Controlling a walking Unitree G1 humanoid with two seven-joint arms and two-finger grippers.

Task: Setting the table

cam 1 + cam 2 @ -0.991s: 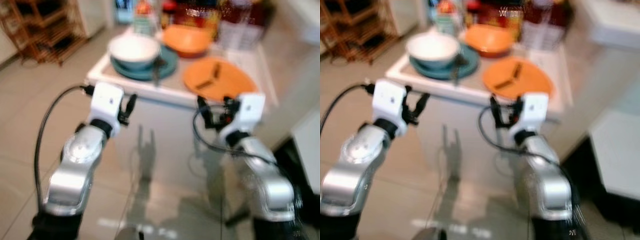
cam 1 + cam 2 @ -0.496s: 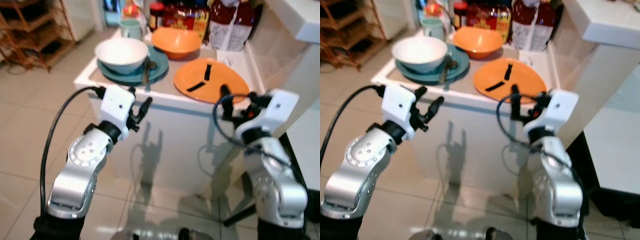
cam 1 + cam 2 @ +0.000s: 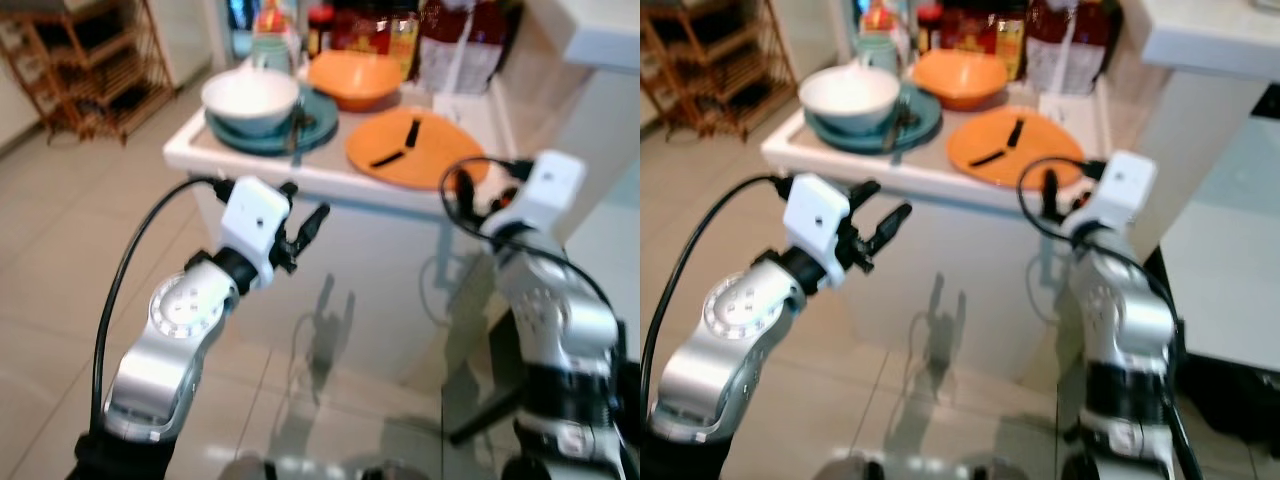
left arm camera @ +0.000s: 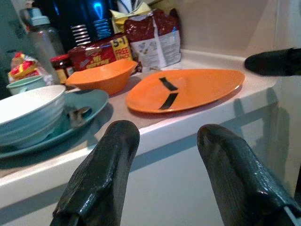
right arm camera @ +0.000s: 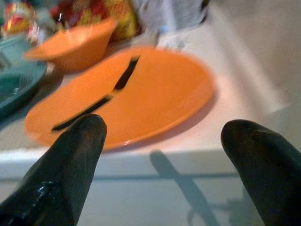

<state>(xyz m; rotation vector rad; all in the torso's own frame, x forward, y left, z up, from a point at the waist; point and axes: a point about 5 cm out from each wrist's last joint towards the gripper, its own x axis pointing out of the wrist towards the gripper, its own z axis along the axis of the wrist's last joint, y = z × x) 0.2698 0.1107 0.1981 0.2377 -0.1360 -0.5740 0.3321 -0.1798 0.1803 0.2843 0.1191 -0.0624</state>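
Left gripper [image 4: 162, 155] and right gripper [image 5: 164, 150], jaws apart, hover before the bench [image 3: 330, 178]; behind the orange plate [image 4: 186, 89], a red packet [image 4: 96, 54] reads "5+1 FREE"

Glossy orange plate [image 4: 186, 89]; glossy floor tiles [image 3: 60, 240].

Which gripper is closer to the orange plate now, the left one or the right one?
Right. The right gripper is open at the orange plate's near edge; the left gripper, also open, is short of the counter.

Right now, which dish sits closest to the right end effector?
The flat orange plate with two dark strips, right before the right end effector; the orange bowl and white bowl sit farther back.
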